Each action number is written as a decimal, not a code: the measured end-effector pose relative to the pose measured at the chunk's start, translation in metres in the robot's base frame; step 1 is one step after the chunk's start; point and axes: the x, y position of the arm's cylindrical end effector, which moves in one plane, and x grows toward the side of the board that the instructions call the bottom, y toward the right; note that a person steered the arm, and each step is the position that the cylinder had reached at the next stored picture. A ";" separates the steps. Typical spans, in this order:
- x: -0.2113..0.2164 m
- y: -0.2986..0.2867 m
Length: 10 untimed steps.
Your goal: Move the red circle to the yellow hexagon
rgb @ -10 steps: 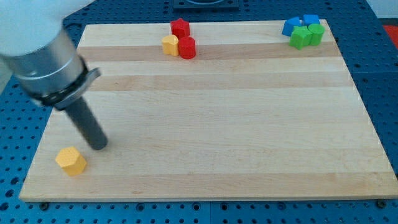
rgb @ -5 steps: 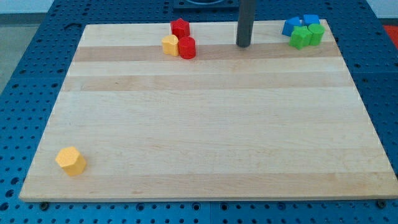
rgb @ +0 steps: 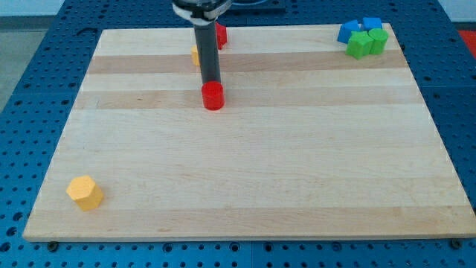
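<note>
The red circle [rgb: 213,96] sits on the wooden board [rgb: 245,149], left of centre in the upper half. My tip [rgb: 211,82] touches its top edge, the dark rod rising straight above it. The yellow hexagon [rgb: 84,193] lies near the board's bottom left corner, far below and left of the red circle. Another yellow block [rgb: 195,54] shows partly behind the rod near the top edge. A second red block [rgb: 221,33] sits just right of the rod at the top edge, partly hidden.
Two blue blocks [rgb: 348,31] [rgb: 372,24] and two green blocks [rgb: 360,45] [rgb: 378,40] cluster at the board's top right corner. A blue pegboard surface [rgb: 30,89] surrounds the board.
My tip went from the bottom left to the top middle, then came in behind the red circle. The red circle has slid down the view away from the yellow block.
</note>
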 end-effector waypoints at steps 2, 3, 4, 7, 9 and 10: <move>-0.030 0.041; -0.010 0.037; 0.025 -0.032; 0.014 -0.114; 0.020 -0.015; 0.058 -0.025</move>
